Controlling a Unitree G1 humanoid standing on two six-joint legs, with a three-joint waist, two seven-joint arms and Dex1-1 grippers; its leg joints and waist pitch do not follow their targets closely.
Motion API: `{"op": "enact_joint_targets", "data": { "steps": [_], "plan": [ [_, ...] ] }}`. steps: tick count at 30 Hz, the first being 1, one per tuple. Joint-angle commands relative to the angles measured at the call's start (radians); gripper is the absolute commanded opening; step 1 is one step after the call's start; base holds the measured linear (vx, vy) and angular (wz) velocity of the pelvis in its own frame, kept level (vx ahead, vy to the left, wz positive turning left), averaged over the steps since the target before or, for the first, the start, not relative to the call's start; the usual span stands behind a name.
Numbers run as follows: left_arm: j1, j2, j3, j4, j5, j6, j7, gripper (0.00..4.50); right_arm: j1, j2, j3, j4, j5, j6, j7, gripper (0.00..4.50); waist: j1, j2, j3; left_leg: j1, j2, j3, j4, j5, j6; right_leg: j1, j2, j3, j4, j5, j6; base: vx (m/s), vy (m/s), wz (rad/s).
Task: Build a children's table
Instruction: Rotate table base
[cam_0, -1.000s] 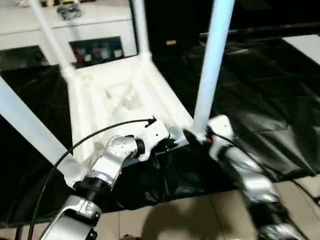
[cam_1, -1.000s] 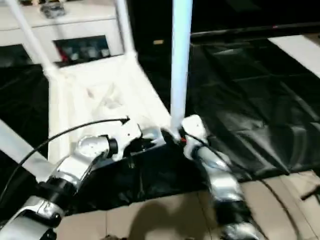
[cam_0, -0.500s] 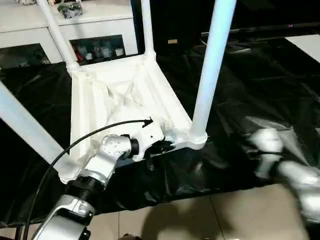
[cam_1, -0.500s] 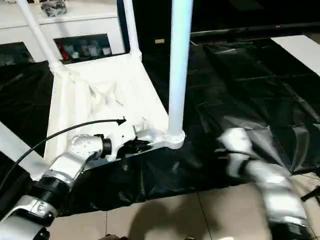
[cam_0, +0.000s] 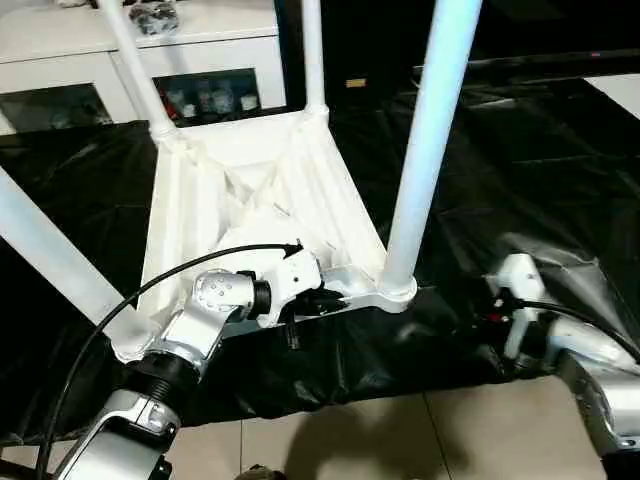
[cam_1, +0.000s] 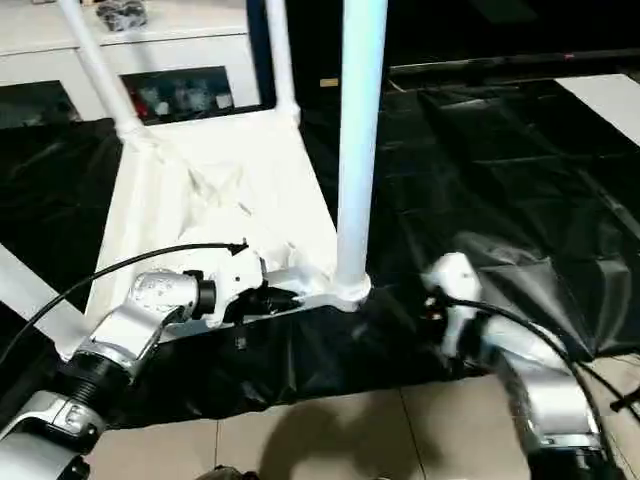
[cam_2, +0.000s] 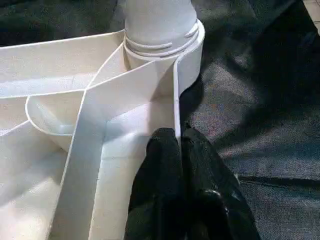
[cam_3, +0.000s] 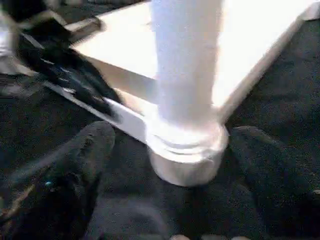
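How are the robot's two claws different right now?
The left claw is shut, pinching the tabletop's rim; the right claw is open and holds nothing. The left touches the table; the right sits apart on the black sheet, fingers facing the near leg. Both have black fingers.

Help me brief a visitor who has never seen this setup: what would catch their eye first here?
Probably the white tabletop lying upside down on black sheeting, with four white legs rising from its corners; the nearest leg stands tall in the middle of the head views. The left gripper is shut on the tabletop's near rim beside that leg's socket. The right gripper sits open on the sheeting, facing the same socket without touching it.
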Motion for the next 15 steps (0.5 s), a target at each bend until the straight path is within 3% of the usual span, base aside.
{"op": "enact_joint_targets", "data": {
  "steps": [1,3,4,7,10,13,15],
  "plan": [
    [-0.014,0.012,-0.007,0.002,0.008,-0.017,-0.001,0.00,0.002,-0.008,0.014,-0.034,0.019,0.017,0.021,4.31,0.002,-0.020,-0.063,0.017,0.040,-0.019,-0.051,-0.152,0.114,0.041,-0.050,0.032,-0.059,-0.064,-0.242,0.000,0.000,0.00],
    [-0.019,0.003,0.023,-0.009,-0.015,0.005,0.026,0.00,-0.008,-0.002,0.038,-0.038,0.001,-0.008,0.017,4.42,0.001,-0.020,-0.062,0.017,0.039,-0.018,-0.052,-0.162,0.108,0.040,-0.051,0.033,-0.062,-0.082,-0.240,0.000,0.000,0.00],
    [-0.018,-0.001,0.038,-0.024,-0.036,0.030,0.026,0.27,-0.012,0.001,0.045,-0.038,-0.002,-0.010,0.014,4.47,0.002,-0.020,-0.061,0.017,0.038,-0.019,-0.053,-0.170,0.100,0.041,-0.052,0.032,-0.063,-0.101,-0.238,0.000,0.000,0.00],
    [0.008,0.000,0.089,-0.121,-0.106,0.117,0.028,0.55,-0.031,0.011,0.073,-0.040,-0.013,-0.016,0.016,4.50,0.002,-0.010,-0.060,0.016,0.039,-0.021,-0.055,-0.191,0.079,0.041,-0.054,0.032,-0.061,-0.118,-0.247,0.000,0.000,0.00],
    [0.047,0.011,0.119,-0.220,-0.150,0.181,0.032,0.73,-0.047,0.022,0.094,-0.048,-0.013,-0.004,0.029,4.50,-0.002,-0.013,-0.056,0.017,0.040,-0.021,-0.059,-0.219,0.070,0.040,-0.051,0.032,-0.063,-0.140,-0.253,0.000,0.000,0.00],
    [0.091,0.025,0.137,-0.305,-0.171,0.226,0.046,0.99,-0.066,0.030,0.107,-0.038,-0.016,0.002,0.026,4.50,-0.010,-0.013,-0.053,0.016,0.038,-0.022,-0.061,-0.239,0.063,0.040,-0.050,0.032,-0.069,-0.198,-0.230,0.000,0.000,0.00],
    [0.170,0.037,0.157,-0.409,-0.185,0.284,0.076,1.10,-0.108,0.047,0.119,0.012,-0.031,-0.015,0.015,4.50,-0.017,-0.015,-0.053,0.011,0.038,-0.025,-0.063,-0.232,0.058,0.042,-0.051,0.032,-0.064,-0.198,-0.227,0.000,0.000,0.00]
  ]
}}
